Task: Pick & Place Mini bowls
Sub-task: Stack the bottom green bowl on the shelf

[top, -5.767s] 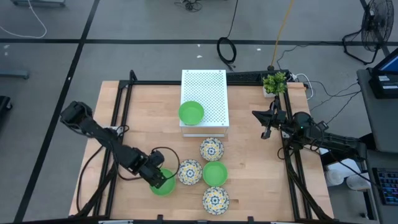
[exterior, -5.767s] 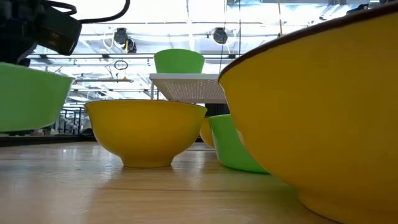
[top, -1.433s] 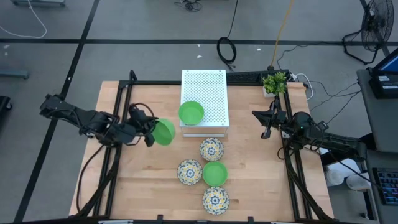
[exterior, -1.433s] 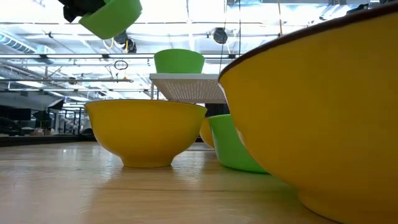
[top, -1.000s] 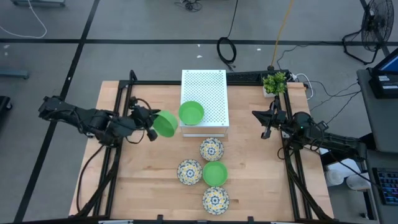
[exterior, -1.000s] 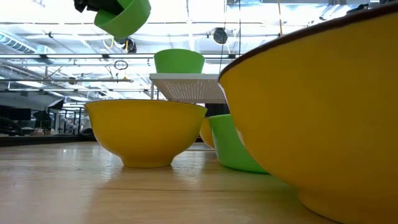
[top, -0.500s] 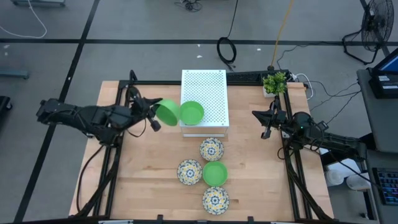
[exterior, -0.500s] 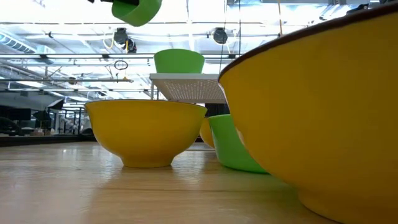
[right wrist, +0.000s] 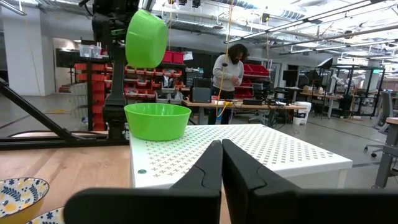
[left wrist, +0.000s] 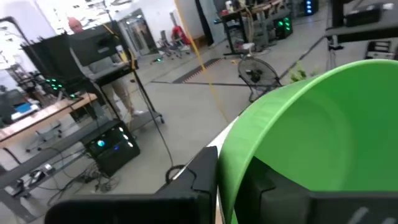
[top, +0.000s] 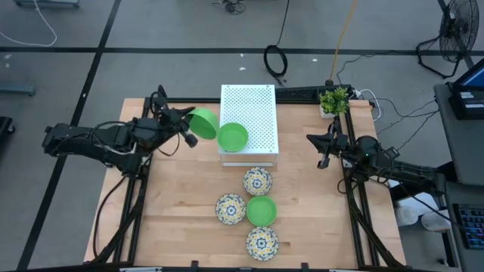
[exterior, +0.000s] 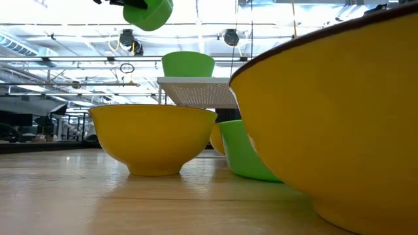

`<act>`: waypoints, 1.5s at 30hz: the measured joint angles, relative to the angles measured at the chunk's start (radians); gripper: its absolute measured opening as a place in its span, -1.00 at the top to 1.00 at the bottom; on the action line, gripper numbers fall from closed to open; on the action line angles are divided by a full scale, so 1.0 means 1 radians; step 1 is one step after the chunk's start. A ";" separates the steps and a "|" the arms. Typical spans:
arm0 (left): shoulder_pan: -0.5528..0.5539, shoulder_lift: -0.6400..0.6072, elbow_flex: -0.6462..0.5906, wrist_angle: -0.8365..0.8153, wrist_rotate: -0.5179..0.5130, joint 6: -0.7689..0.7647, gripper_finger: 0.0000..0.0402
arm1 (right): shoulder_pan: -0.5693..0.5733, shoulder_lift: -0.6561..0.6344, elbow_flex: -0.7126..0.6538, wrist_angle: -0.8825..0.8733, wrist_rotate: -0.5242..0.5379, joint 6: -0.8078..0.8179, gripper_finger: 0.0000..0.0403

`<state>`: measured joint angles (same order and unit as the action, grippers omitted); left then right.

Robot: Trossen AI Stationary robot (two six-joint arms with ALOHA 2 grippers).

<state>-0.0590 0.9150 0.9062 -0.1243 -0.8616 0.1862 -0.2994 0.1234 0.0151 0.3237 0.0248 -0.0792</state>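
Observation:
My left gripper (top: pixel 188 128) is shut on a plain green mini bowl (top: pixel 201 122) and holds it in the air beside the left edge of the white perforated box (top: pixel 255 106). The low view shows this bowl (exterior: pixel 149 13) high above the table. A second green bowl (top: pixel 232 137) stands on the box's near left corner. On the table rest three floral bowls (top: pixel 257 181) (top: pixel 231 208) (top: pixel 262 242) and one more green bowl (top: pixel 262 211). My right gripper (right wrist: pixel 221 163) is shut and waits at the table's right edge (top: pixel 324 155). My left gripper pinches the green bowl by its rim (left wrist: pixel 231 163), one finger (left wrist: pixel 203 175) outside the wall and one finger (left wrist: pixel 268 186) inside. It reaches in level from the table's left side. The bowl is lifted clear and steeply tilted.
A small potted plant (top: pixel 333 100) stands at the far right corner. The table's black frame rails run along both sides (top: pixel 147 151). Bare wood lies left and right of the bowl cluster. A person (right wrist: pixel 228 70) stands in the room beyond the table.
My left gripper has carried the green bowl toward the table's far edge, rising a lot. The bowl has become steeply tilted in the hold. The other bowls and my right arm have kept still.

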 joint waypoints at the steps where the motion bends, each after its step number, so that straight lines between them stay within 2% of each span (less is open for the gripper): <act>1: 0.009 0.000 0.000 0.008 0.000 0.004 0.83 | 0.000 0.000 0.000 0.000 0.000 0.000 1.00; 8: 0.063 0.008 0.000 0.026 0.000 -0.068 0.83 | 0.000 0.000 0.000 0.000 0.000 0.000 1.00; 11: 0.092 0.033 0.000 0.053 0.013 -0.053 0.83 | 0.000 0.000 0.000 0.000 0.000 0.000 1.00; 17: 0.141 0.133 0.000 0.142 0.129 0.000 0.83 | 0.000 0.000 0.000 0.000 0.000 0.000 1.00; 20: 0.146 0.179 0.000 0.202 0.191 0.068 0.82 | 0.000 0.000 0.000 0.000 0.000 0.000 1.00; 24: 0.146 0.218 -0.001 0.334 0.211 0.166 0.82 | 0.000 0.000 0.000 0.000 0.000 0.000 1.00; 33: 0.144 0.224 0.005 0.602 0.229 0.185 0.83 | 0.000 0.000 0.000 0.000 0.000 0.000 1.00; 37: 0.144 0.224 0.079 0.559 0.229 0.208 0.83 | 0.000 0.000 0.000 0.000 0.000 0.000 1.00; 41: 0.145 0.224 0.197 0.412 0.232 0.190 0.83 | 0.000 0.000 0.000 0.000 0.000 0.000 1.00; 45: 0.153 0.249 0.318 0.259 0.232 0.109 0.83 | 0.000 0.000 0.000 0.000 0.000 0.000 1.00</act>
<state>0.0940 1.1642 1.2240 0.1347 -0.6292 0.2957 -0.2993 0.1238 0.0151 0.3241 0.0250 -0.0792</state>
